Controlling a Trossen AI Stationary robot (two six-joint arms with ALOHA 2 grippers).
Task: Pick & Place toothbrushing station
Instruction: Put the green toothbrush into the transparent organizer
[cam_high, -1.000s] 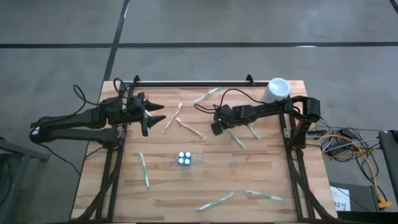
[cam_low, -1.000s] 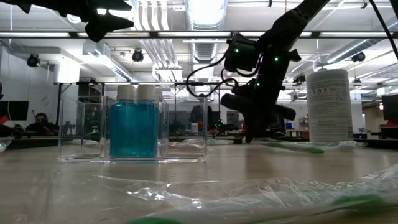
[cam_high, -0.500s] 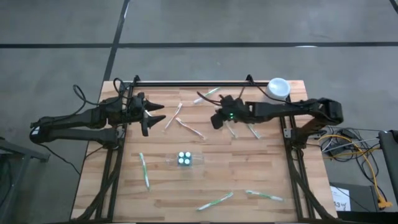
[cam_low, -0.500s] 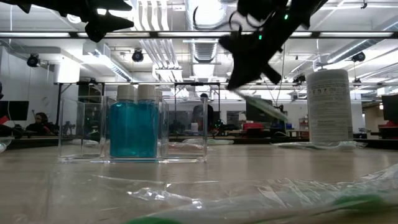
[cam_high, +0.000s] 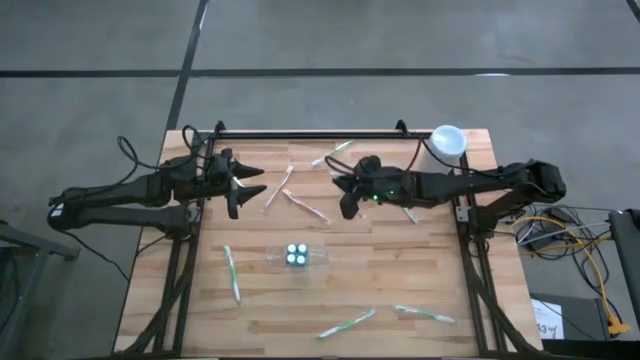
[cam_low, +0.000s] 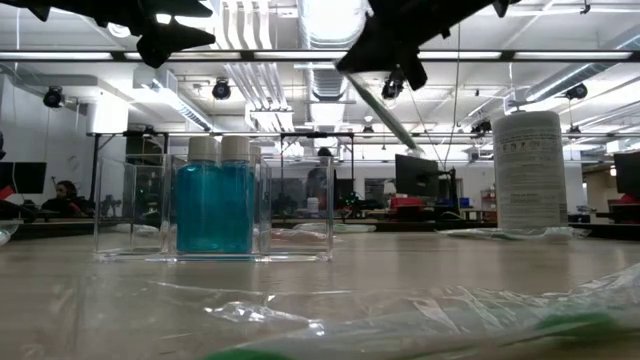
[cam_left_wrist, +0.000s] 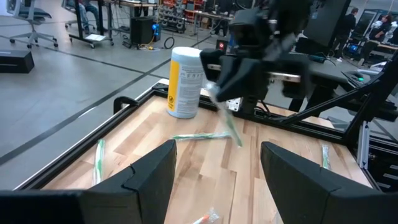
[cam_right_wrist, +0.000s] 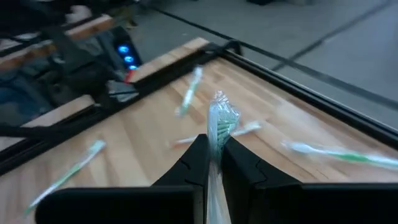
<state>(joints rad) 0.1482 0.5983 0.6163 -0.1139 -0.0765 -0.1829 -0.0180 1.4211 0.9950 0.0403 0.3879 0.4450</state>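
My right gripper (cam_high: 343, 197) hangs high over the table's middle, shut on a wrapped green-and-white toothbrush (cam_left_wrist: 229, 124), which also shows slanting down in the low view (cam_low: 392, 118). A clear organizer (cam_high: 297, 257) holding blue bottles (cam_low: 215, 205) stands on the table nearer the front. My left gripper (cam_high: 262, 182) waits open at the table's left, raised and level, with nothing between its fingers (cam_left_wrist: 152, 180). My right gripper pinches the toothbrush near one end between its two fingers; the crinkled wrapper tip (cam_right_wrist: 219, 118) sticks out past the fingertips. The fingers come from the table's right, slanting slightly down. The rest of the toothbrush (cam_low: 400, 128) hangs slanting below, clear of the table.
Several more wrapped toothbrushes lie scattered: at the left front (cam_high: 232, 272), along the front (cam_high: 347, 322), (cam_high: 425, 314), and at the back (cam_high: 280, 185), (cam_high: 333, 153). A white canister (cam_high: 447, 142) stands at the far right corner. A black rail (cam_high: 310, 133) runs along the far edge.
My right gripper has risen well above the table and tipped from pointing steeply down to nearly level, staying shut. The toothbrush it holds has been lifted off the wood and now hangs clear, slanting below the fingers.
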